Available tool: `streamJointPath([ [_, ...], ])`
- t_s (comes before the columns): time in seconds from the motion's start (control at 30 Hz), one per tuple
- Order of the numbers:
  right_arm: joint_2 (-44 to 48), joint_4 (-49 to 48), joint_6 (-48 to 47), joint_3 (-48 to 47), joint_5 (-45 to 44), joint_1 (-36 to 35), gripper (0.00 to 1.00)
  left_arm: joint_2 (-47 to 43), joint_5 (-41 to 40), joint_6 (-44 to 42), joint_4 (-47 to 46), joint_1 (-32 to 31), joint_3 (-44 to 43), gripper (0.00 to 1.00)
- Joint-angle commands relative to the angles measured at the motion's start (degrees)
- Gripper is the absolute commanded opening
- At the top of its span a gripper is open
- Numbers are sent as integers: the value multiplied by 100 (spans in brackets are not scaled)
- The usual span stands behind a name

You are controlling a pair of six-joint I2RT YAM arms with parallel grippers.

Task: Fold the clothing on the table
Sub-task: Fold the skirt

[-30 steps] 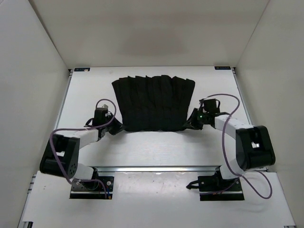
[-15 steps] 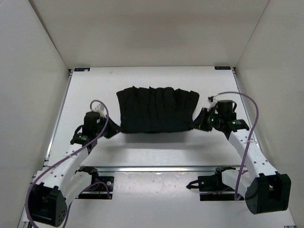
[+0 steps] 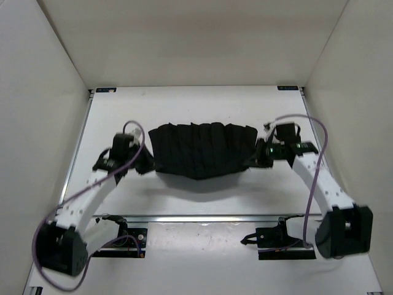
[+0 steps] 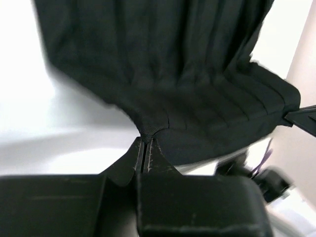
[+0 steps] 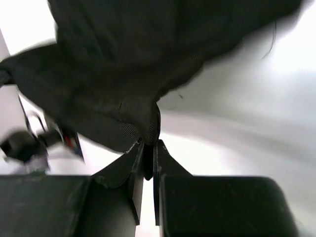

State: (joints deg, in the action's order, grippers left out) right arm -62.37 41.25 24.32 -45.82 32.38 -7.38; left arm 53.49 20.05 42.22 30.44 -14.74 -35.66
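Clothing (image 3: 202, 150) corners lie hidden in the left tool (image 4: 145, 148) and right tool (image 5: 147, 150).

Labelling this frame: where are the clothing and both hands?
clothing (image 3: 202, 150), top view, middle of fabric.
left hand (image 4: 145, 145), left wrist view, between pinching fingertips.
right hand (image 5: 148, 145), right wrist view, between pinching fingertips.

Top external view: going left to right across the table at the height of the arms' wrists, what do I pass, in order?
left tool, shut on one lower corner → clothing, hanging between the two → right tool, shut on the other corner.
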Motion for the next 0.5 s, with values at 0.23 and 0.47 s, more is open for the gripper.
streamJointPath([
  [0.23, -2429, -250, -524, -6069, -435, 69, 0, 2473, -396, -583, -12, 411, -5522, 0],
  [0.47, -1903, -1548, -340, -3254, 408, 562, 0, 1524, -46, -284, -1302, 543, -2425, 0],
])
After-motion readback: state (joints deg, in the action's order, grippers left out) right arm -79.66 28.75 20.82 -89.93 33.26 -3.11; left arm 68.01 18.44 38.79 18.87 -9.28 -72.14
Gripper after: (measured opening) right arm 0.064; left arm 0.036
